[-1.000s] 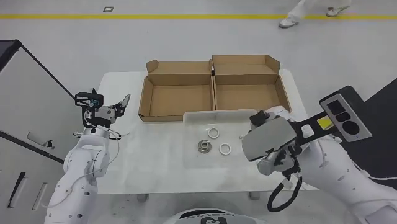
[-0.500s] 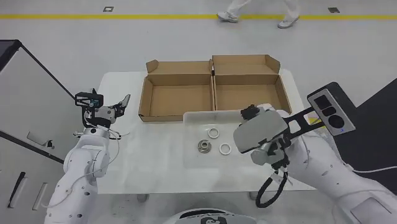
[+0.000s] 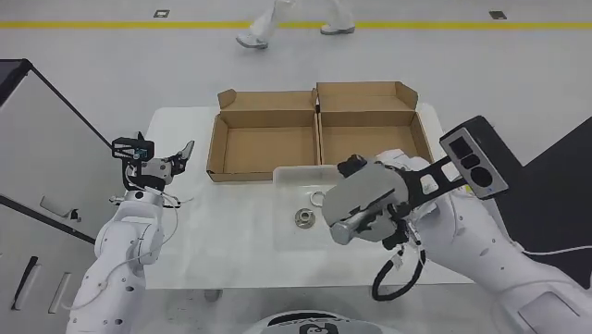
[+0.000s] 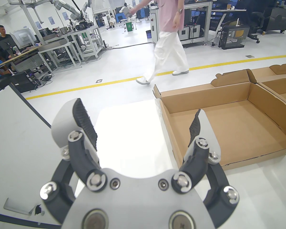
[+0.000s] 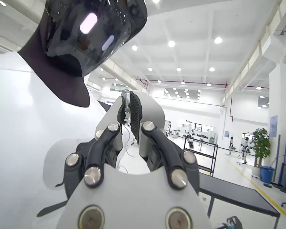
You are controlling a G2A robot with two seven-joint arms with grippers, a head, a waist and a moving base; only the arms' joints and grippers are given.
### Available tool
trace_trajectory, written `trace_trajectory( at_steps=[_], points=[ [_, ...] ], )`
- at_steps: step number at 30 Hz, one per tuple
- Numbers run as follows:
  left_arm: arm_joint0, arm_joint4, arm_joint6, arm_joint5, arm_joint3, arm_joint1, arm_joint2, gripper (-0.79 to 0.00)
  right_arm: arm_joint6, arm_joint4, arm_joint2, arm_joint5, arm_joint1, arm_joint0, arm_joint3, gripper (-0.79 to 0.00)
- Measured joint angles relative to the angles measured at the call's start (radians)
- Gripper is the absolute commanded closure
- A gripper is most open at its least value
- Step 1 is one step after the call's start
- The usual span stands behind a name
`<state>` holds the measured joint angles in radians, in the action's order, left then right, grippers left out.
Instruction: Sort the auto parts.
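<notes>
Two entries. My left gripper (image 4: 139, 110): spread wide, box (image 4: 228, 129) just beside it. My right gripper (image 5: 128, 102): pinched narrow on a small metal part (image 5: 126, 95).

I count one counter (image 3: 231, 232). It carries two cardboard boxes, the left box (image 3: 264, 149) and the right box (image 3: 368, 142), and one shallow clear tray (image 3: 294, 174). In the tray I can make out two parts: one grey metal hub (image 3: 302, 216) and one white ring (image 3: 316, 197), which is partly behind my right arm. One small metal pin (image 5: 126, 96) is pinched in my right gripper (image 5: 128, 102). With my left gripper (image 4: 138, 110), that makes two grippers.
</notes>
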<state>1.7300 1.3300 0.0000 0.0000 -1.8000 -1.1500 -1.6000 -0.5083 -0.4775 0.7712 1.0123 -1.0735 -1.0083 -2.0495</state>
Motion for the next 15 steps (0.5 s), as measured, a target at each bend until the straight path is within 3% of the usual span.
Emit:
trace_trajectory(
  at_steps=[15],
  points=[
    [0.000, 0.000, 0.000, 0.000, 0.000, 0.000, 0.000, -0.785, -0.131, 0.008, -0.003, 0.000, -0.058, -0.066, -0.047, 0.000]
  ],
)
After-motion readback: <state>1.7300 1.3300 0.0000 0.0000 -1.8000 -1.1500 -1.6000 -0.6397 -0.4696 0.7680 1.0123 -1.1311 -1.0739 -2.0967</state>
